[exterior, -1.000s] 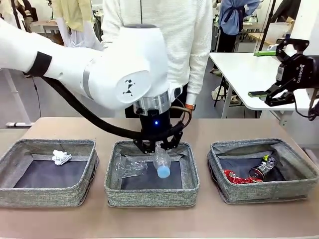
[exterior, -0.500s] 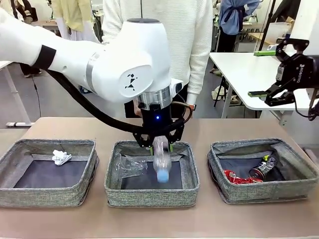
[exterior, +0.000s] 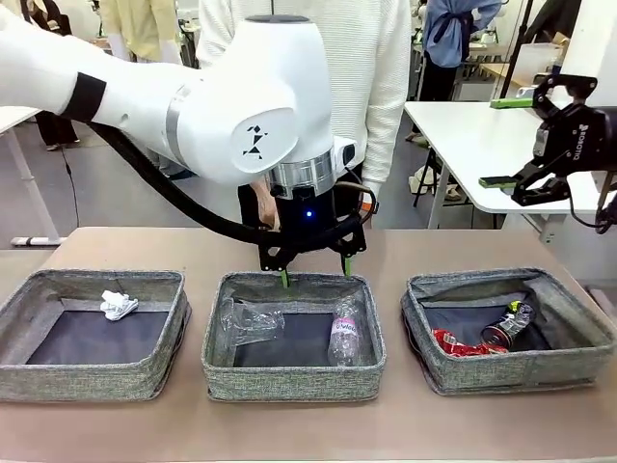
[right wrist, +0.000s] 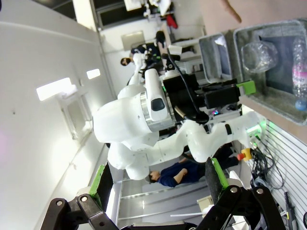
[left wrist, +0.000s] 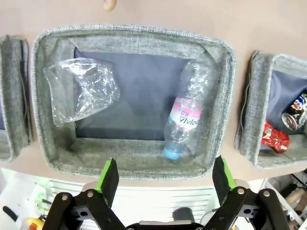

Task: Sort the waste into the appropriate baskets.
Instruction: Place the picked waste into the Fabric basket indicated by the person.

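My left gripper (exterior: 316, 275) hangs open over the far rim of the middle basket (exterior: 289, 381), with nothing between its fingers. Below it, a clear plastic bottle (exterior: 344, 333) with a pink label lies loose in that basket, across from a crumpled piece of clear plastic (exterior: 249, 321). In the left wrist view my left gripper (left wrist: 165, 175) looks down on the bottle and the crumpled plastic. A white tissue wad (exterior: 118, 305) sits in the left basket (exterior: 87, 376). The right basket (exterior: 521, 371) holds a red dented can (exterior: 458, 342) and a dark can (exterior: 506, 328). My right gripper (exterior: 501, 142) stands open, high at the far right.
A person in a white sweater stands at the table's far side, right behind my left wrist, hands close to it. A fingertip (left wrist: 109, 5) shows beyond the middle basket. A white side table (exterior: 482, 145) stands behind my right gripper.
My left gripper has opened and let go of the labelled bottle, which dropped into the middle basket. The gripper has risen slightly. The right arm has not moved.
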You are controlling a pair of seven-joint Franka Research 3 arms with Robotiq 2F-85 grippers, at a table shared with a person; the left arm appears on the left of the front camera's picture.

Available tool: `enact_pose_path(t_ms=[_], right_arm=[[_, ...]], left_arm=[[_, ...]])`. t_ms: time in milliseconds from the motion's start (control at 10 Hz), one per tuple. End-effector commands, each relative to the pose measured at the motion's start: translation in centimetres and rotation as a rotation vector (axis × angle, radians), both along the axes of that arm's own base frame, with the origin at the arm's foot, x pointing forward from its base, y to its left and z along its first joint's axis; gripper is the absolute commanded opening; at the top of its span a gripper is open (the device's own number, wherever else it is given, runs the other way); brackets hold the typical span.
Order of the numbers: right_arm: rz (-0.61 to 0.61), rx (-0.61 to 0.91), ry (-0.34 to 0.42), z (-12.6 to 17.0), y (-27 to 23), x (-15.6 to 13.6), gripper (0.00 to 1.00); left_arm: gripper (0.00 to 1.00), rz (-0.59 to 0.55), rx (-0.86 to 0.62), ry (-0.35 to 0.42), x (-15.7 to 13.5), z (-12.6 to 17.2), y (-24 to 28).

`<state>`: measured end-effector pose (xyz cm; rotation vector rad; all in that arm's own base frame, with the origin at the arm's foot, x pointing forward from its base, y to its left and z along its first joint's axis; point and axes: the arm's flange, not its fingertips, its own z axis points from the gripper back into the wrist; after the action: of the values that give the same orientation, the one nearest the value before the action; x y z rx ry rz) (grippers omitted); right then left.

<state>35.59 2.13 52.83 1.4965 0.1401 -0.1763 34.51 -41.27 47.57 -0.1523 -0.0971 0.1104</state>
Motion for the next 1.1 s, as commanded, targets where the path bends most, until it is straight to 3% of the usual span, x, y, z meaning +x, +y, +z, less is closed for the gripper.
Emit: enact_pose_path(t_ms=[0,100,300,500,600,700,1000], right_arm=[[-0.011,0.022,0.013,0.4,0.2,0.0,1.00],[-0.011,0.022,0.013,0.4,0.2,0.0,1.00],[-0.011,0.022,0.013,0.4,0.2,0.0,1.00],[-0.011,0.022,0.013,0.4,0.2,0.0,1.00],[-0.011,0.022,0.013,0.4,0.2,0.0,1.00],[-0.011,0.022,0.013,0.4,0.2,0.0,1.00],[-0.011,0.022,0.013,0.4,0.2,0.0,1.00]], left_arm=[[1.00,0.019,0.006,-0.007,-0.2,0.5,0.1],[1.00,-0.009,-0.027,0.013,0.0,1.0,0.8],[1.00,-0.140,-0.238,0.046,0.5,4.6,6.8],[1.00,-0.157,-0.541,-0.040,-0.1,8.2,18.0],[1.00,-0.172,-0.631,-0.091,-0.5,8.8,22.6],[1.00,-0.051,-0.656,-0.105,-0.5,8.8,27.0],[1.00,-0.090,-0.915,-0.141,-1.1,7.0,39.0]])
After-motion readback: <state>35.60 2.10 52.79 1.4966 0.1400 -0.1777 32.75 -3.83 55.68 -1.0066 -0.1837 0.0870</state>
